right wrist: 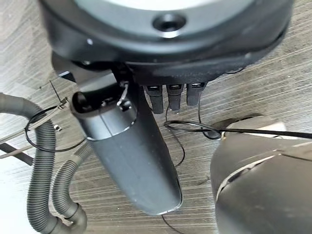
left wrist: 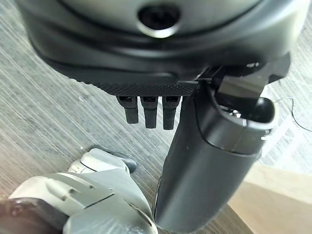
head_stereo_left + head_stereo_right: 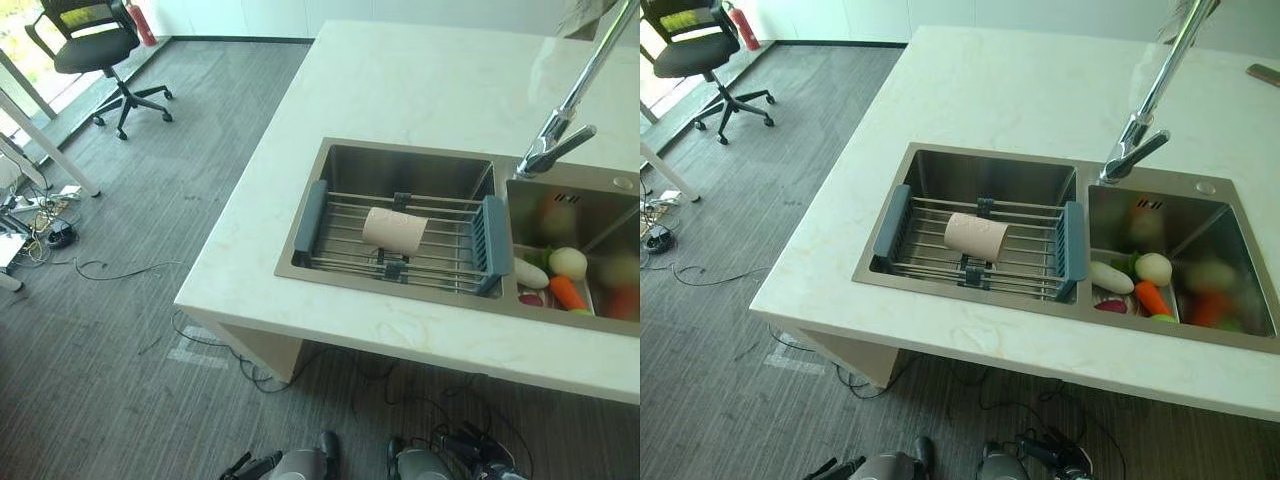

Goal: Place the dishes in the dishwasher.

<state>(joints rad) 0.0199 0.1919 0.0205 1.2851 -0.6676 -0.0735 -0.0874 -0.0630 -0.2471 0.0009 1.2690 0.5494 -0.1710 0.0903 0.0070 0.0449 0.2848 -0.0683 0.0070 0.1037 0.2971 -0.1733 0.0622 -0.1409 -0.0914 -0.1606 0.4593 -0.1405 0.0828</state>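
A pale marble-look counter point(image 3: 420, 90) is carrying a steel double sink point(image 3: 995, 165) set into its top. A wire rack point(image 3: 980, 245) with blue-grey ends is spanning the left basin, and a beige cup point(image 3: 976, 236) is lying on its side on the rack. In the right basin, a white, an orange and what may be other vegetables point(image 3: 1145, 285) are sitting together. A chrome tap point(image 3: 1150, 100) is rising behind the divider.

Countertop point(image 3: 420, 90): cream with faint veining. Sink point(image 3: 990, 165): brushed steel, holding a steel wire rack point(image 3: 980, 250) with blue-grey end pieces and a beige cup point(image 3: 976, 236). Floor point(image 3: 200, 150): grey, finely striped carpet; carrot point(image 3: 1152, 297): orange; office chair point(image 3: 95, 45): black.
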